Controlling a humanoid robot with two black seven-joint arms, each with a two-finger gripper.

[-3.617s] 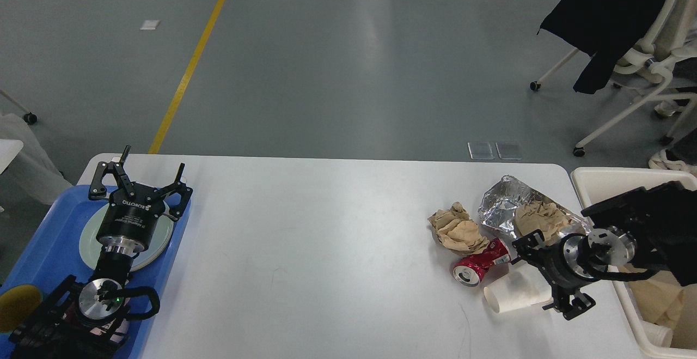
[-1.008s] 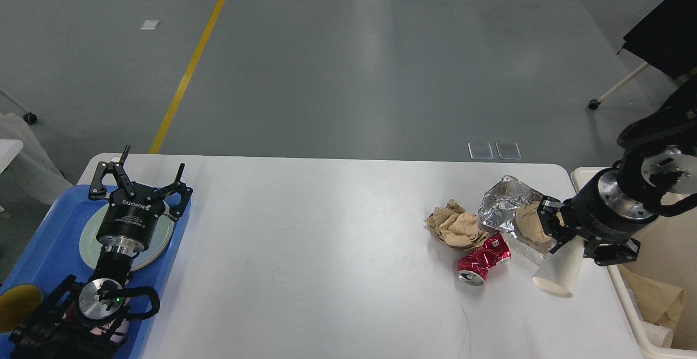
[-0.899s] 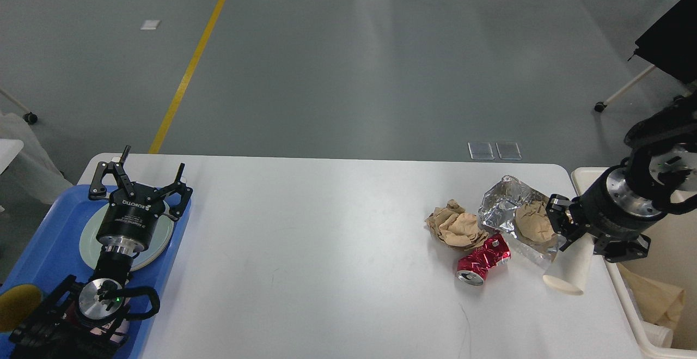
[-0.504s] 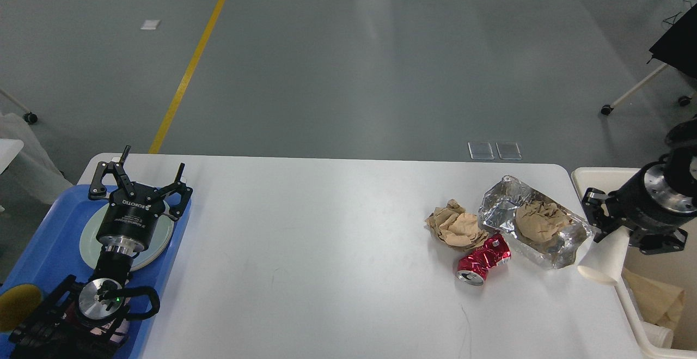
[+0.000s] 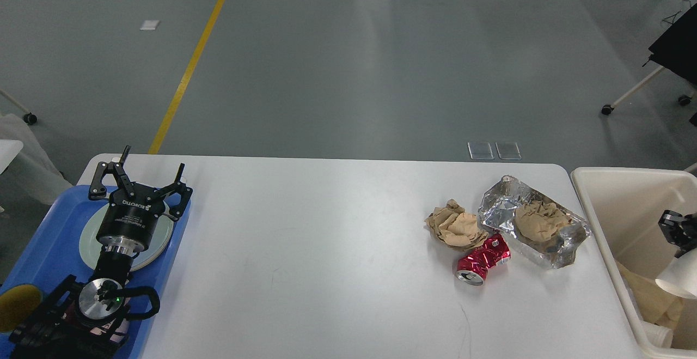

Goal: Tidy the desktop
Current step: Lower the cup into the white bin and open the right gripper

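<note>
The desktop is a wide white table. At its right end lie a crumpled brown paper, a crushed red can and a silver foil bag with another brown paper wad on it. My right gripper shows only partly at the right edge, over the cream-white bin, shut on a white paper cup hanging mouth down. My left gripper is open and empty above the blue tray at the far left.
A pale round plate lies on the blue tray under my left gripper, and a yellow object sits at the tray's near corner. The bin holds brown paper and white cups. A chair's legs show at the far right.
My right gripper has carried the paper cup rightward off the desktop to above the bin. The foil bag is now clear of my right gripper. My left arm has not moved.
</note>
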